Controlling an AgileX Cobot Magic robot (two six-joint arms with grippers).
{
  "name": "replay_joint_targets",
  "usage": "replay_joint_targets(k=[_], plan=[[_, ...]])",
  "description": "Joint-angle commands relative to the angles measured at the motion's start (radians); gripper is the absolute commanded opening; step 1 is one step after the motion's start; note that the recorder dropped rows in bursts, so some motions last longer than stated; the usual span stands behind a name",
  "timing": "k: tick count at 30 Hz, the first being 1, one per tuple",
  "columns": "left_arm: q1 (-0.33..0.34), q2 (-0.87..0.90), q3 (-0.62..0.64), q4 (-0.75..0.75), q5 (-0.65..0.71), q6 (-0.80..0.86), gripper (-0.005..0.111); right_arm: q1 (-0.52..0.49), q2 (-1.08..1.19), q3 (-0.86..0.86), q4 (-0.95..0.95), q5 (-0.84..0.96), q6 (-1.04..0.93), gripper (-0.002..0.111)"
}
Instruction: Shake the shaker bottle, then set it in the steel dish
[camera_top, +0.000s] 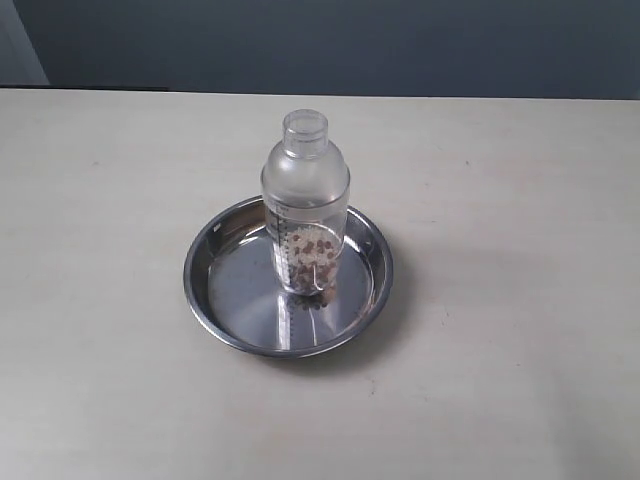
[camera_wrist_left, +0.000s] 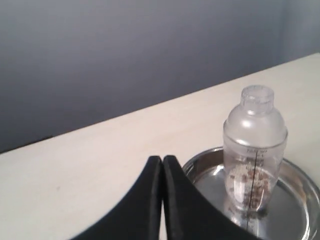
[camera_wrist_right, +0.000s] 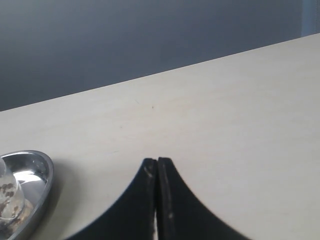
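bottle (camera_top: 305, 210) stands upright inside the dish (camera_top: 205, 290), base on the flat bottom near the middle, clear of the sloped rim all round. cap (camera_top: 305, 130) is on, and the brown bits (camera_top: 308, 255) sit settled in the lower part. we judge the placing as done and the release step as good as finished.

left end effector (camera_wrist_left: 162, 160) is fully closed with its fingers pressed together and nothing between them. it sits near the dish but apart from both the dish and the bottle. right end effector (camera_wrist_right: 153, 162) is also fully closed and empty, over bare tabletop (camera_top: 100, 200), well apart from the dish. neither arm shows in the exterior view, so both look already clear of the work area.

to finish cleanly:
- we move the left arm up and away from the dish, never across it. the bottle is tall and narrow, so we expect a light knock at the shoulder to tip it.
- we avoid touching the dish rim. polished steel on a smooth tabletop will likely slide and carry the bottle along.
- right arm needs nothing and is best left alone.
- we check the exterior view that the bottle shows no lean before calling it complete. it looks plumb to us now.
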Motion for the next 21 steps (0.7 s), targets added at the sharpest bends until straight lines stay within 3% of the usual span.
replay_joint_targets(k=[1, 7, 10, 14, 21], plan=[[0.005, -0.009, 0.006, -0.010, 0.104, -0.009, 0.001, -0.005, -0.005, 0.001, -0.002, -0.008, -0.004, -0.001], [0.028, -0.071, 0.115, -0.026, -0.043, -0.002, 0.001, -0.005, -0.005, 0.001, -0.002, -0.008, -0.004, -0.001], [0.084, -0.139, 0.218, -0.215, -0.123, 0.099, 0.001, -0.005, -0.005, 0.001, 0.008, -0.008, -0.004, -0.001], [0.159, -0.236, 0.330, -0.478, -0.201, 0.377, 0.001, -0.005, -0.005, 0.001, 0.009, -0.008, -0.004, -0.001], [0.254, -0.336, 0.393, -0.493, -0.210, 0.317, 0.001, -0.005, -0.005, 0.001, 0.009, -0.008, -0.004, -0.001]])
